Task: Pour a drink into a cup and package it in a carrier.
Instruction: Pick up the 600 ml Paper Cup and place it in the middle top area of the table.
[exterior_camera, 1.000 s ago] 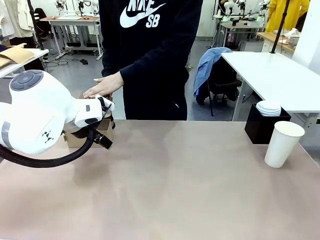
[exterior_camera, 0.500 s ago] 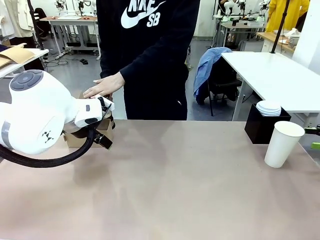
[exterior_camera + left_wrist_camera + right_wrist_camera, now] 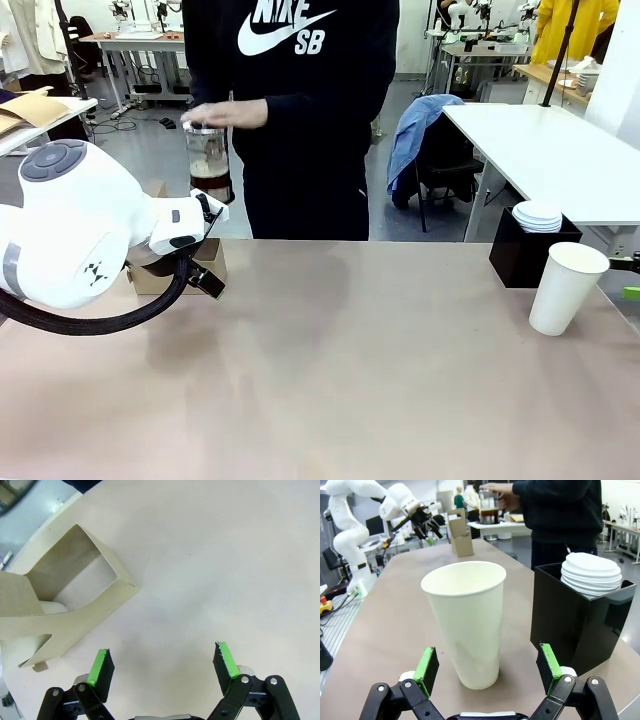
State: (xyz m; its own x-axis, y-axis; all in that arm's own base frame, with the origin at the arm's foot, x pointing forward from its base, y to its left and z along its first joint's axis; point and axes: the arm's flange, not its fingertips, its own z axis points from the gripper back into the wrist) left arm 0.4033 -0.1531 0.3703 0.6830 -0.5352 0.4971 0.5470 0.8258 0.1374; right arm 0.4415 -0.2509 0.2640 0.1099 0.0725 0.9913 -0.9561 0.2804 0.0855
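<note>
My left arm [image 3: 70, 235] reads fat, white and rounded, with a grey cap [image 3: 52, 160] on the joint, a small black mark on the shell and a black cable [image 3: 110, 322] looping beneath. My left claw [image 3: 162, 650] and right claw [image 3: 487, 649] are black linkages with silver screws [image 3: 378, 688] and green pads [image 3: 98, 665].

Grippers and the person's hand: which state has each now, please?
Left gripper: open, empty.
Right gripper: open, empty, facing the cup.
Person's hand: holding the jug.

Bare and open across the middle of the table [image 3: 350, 380]. At far right, blocked by cup [image 3: 566, 288] and, just behind, box [image 3: 520, 258] topped with lids [image 3: 538, 215]. At far left, blocked by left arm [image 3: 75, 225] and carrier [image 3: 75, 595]. Bare table between left gripper [image 3: 164, 662] spread fingers. Above the far edge, jug [image 3: 208, 160] in a hand [image 3: 225, 113].
</note>
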